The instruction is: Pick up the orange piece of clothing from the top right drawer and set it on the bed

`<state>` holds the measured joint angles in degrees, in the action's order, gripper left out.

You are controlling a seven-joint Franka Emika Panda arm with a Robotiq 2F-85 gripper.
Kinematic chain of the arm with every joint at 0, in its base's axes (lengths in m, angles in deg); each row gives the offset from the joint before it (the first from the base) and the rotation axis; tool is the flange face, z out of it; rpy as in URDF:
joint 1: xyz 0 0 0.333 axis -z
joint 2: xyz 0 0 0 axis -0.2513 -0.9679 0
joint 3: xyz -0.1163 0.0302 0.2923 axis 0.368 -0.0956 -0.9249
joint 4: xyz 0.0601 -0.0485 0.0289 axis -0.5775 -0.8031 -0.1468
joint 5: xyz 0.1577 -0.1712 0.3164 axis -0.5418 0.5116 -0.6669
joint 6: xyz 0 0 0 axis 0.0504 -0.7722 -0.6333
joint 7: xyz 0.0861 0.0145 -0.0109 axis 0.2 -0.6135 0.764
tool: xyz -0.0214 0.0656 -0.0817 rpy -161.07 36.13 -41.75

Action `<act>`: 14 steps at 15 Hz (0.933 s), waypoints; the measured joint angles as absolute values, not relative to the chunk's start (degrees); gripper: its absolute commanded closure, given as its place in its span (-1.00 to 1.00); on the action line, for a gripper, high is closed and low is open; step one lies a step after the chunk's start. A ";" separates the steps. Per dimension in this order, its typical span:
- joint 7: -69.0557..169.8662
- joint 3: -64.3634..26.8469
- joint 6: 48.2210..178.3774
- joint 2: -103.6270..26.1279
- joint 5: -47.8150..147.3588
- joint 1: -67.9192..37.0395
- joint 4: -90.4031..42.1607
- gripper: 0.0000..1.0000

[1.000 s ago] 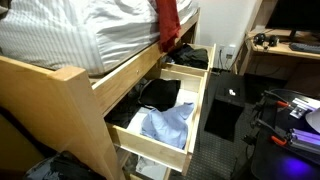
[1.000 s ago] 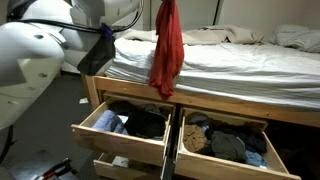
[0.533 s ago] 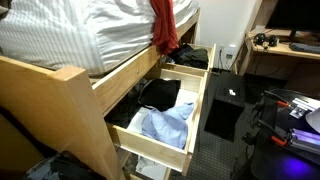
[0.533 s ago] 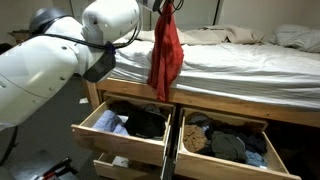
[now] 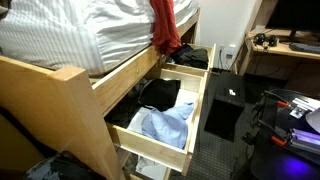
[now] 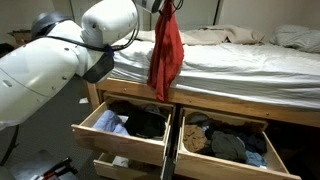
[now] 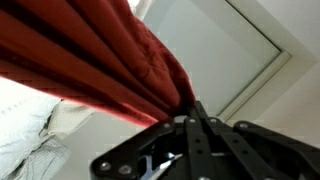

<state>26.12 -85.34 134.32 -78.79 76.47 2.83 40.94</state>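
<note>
The orange piece of clothing [image 6: 166, 52] hangs limp from my gripper [image 6: 163, 5] at the top of an exterior view, in front of the bed's [image 6: 240, 60] edge. It also shows as a red drape in an exterior view [image 5: 164, 27]. In the wrist view my gripper [image 7: 190, 112] is shut on the bunched red-orange fabric [image 7: 90, 60]. The top right drawer [image 6: 222, 150] stands open below, holding dark clothes. The matching drawer with the light blue shirt [image 5: 165, 122] is open too.
The white robot arm [image 6: 60, 60] reaches over the bed's side. A lower drawer [image 6: 110, 163] is open. A black box [image 5: 225, 110] and a desk [image 5: 285, 45] stand on the floor side. White bedding is rumpled [image 5: 80, 35].
The arm has moved slightly since a second ago, carrying the hanging garment with it. The arm still moved a little in the last half second.
</note>
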 measured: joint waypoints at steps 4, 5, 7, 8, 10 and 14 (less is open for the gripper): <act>21.10 -80.47 126.02 -79.49 76.47 2.84 40.93 0.84; 19.90 -79.42 125.03 -79.84 76.47 2.84 40.93 0.80; 19.26 -78.62 124.66 -80.16 76.47 2.85 40.93 0.80; 19.21 -78.61 124.62 -80.13 76.47 2.83 40.94 0.80; 19.20 -78.61 124.60 -80.10 76.47 2.81 40.95 0.80; 18.59 -78.60 124.01 -79.97 76.47 2.86 41.02 0.15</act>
<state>18.59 -78.60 124.01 -79.97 76.47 2.86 41.02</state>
